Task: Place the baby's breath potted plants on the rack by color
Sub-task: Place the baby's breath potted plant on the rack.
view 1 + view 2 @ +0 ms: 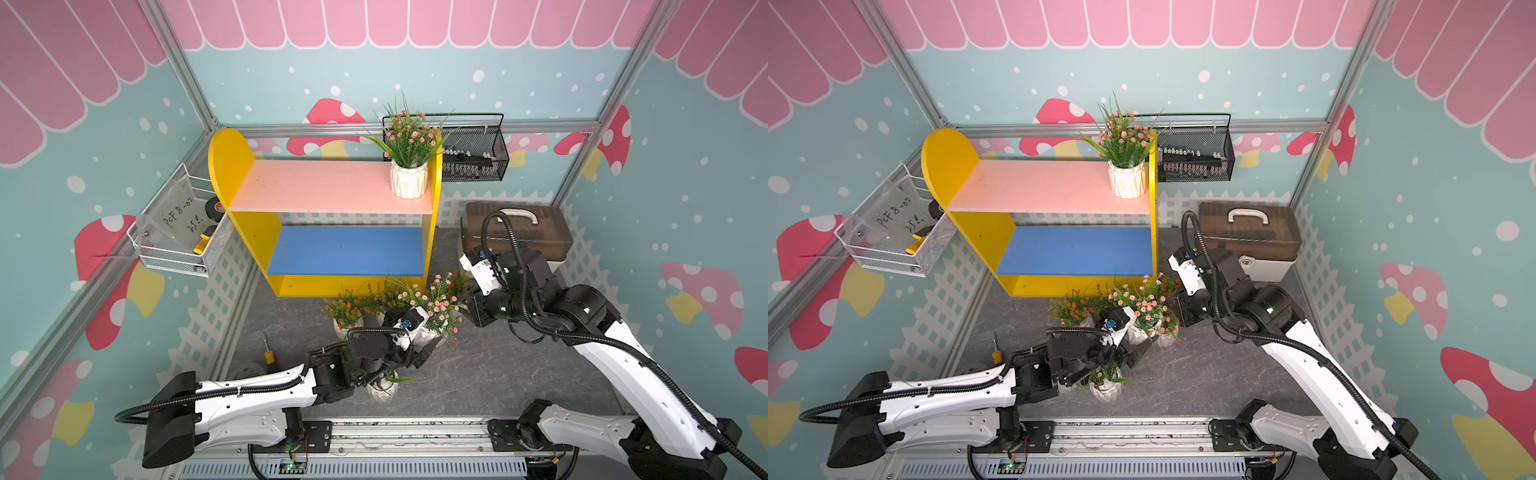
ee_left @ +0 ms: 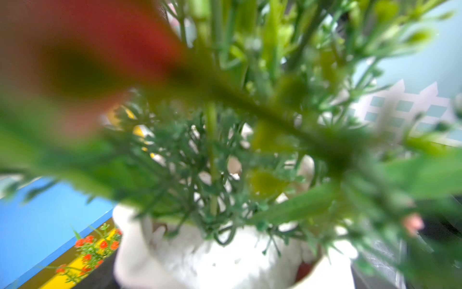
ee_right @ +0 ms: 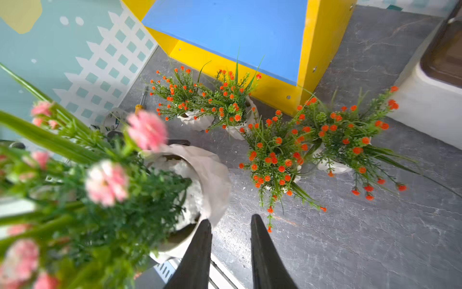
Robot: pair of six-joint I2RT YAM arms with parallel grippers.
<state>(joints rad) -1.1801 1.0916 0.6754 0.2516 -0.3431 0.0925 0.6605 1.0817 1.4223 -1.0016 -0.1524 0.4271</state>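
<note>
Counting one pink-blossomed plant (image 1: 409,166) on the rack (image 1: 232,166), at the right end of its pink upper board (image 1: 324,187). The blue lower board (image 1: 345,249) is bare, and all but one of the other plants (image 3: 275,155) stand on the tabletop (image 1: 498,374). My right gripper (image 3: 230,218) stands parted and empty. The left gripper (image 1: 428,347) is holding a pink plant (image 1: 436,307) in the air.

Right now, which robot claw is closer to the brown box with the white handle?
Right. The right gripper hangs near the brown box; the left gripper is farther away, among the potted plants.
</note>
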